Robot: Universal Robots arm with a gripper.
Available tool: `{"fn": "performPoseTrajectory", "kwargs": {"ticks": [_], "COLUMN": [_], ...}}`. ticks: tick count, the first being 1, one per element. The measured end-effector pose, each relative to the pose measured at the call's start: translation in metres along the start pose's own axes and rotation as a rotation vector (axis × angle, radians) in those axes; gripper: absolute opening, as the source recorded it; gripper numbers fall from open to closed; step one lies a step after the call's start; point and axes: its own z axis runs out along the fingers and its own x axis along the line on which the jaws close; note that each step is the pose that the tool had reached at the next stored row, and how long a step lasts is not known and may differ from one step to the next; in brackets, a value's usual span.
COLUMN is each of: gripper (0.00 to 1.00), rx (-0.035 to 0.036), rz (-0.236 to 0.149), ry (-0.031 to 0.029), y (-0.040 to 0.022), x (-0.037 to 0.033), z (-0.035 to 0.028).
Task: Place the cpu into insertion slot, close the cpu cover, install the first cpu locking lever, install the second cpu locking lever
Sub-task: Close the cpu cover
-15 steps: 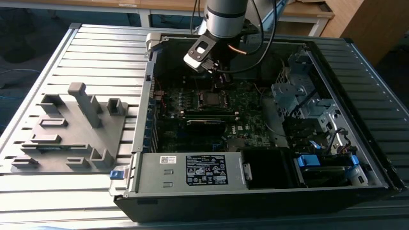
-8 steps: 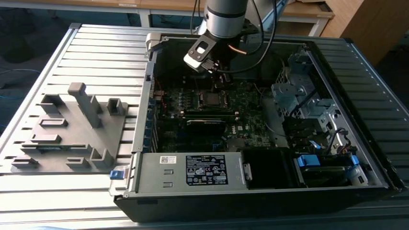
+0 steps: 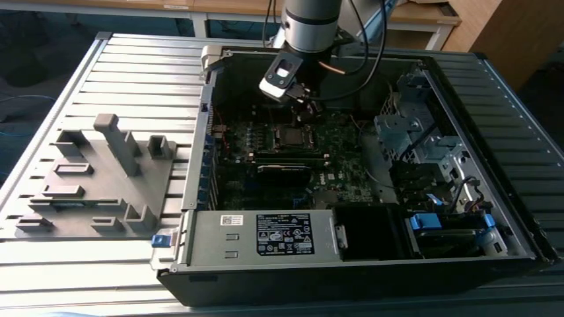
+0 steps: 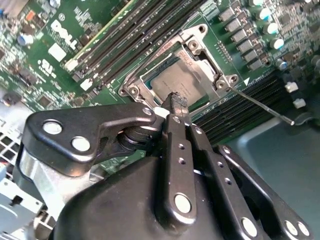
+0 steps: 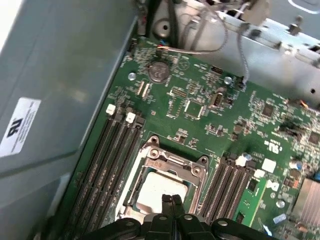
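Observation:
The cpu (image 4: 167, 82) (image 5: 155, 190) lies flat in the insertion slot (image 3: 289, 137) on the green board. Its dull silvery top shows through the window of the cpu cover (image 4: 196, 46) (image 5: 173, 162), which lies down around it. My gripper (image 4: 177, 101) (image 5: 172, 200) (image 3: 304, 105) is shut with nothing between its fingers. Its black tips hover right over the chip's edge; I cannot tell whether they touch. In the second wrist view a thin metal locking lever (image 4: 265, 107) sticks out sideways from the socket's corner, unlatched.
Long black memory slots (image 5: 107, 160) (image 4: 130, 40) flank the socket on both sides. The grey case wall (image 5: 60, 75) rises close beside the board. A power supply with a label plate (image 3: 264, 234), a drive cage (image 3: 414, 132) and a grey fixture (image 3: 97, 178) lie around.

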Motion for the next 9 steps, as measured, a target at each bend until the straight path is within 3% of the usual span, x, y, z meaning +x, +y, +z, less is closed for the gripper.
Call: {"fn": "performPoseTrajectory", "kwargs": {"ticks": [8,9], "gripper": [0.11,0.11], "rx": [-0.0039,-0.0050], "rz": [-0.124,-0.158], "ry": [0.0040,0.0052], "y": [0.0000,0.0000], "x": [0.0000,0.0000], "z": [0.0001,0.0001]}}
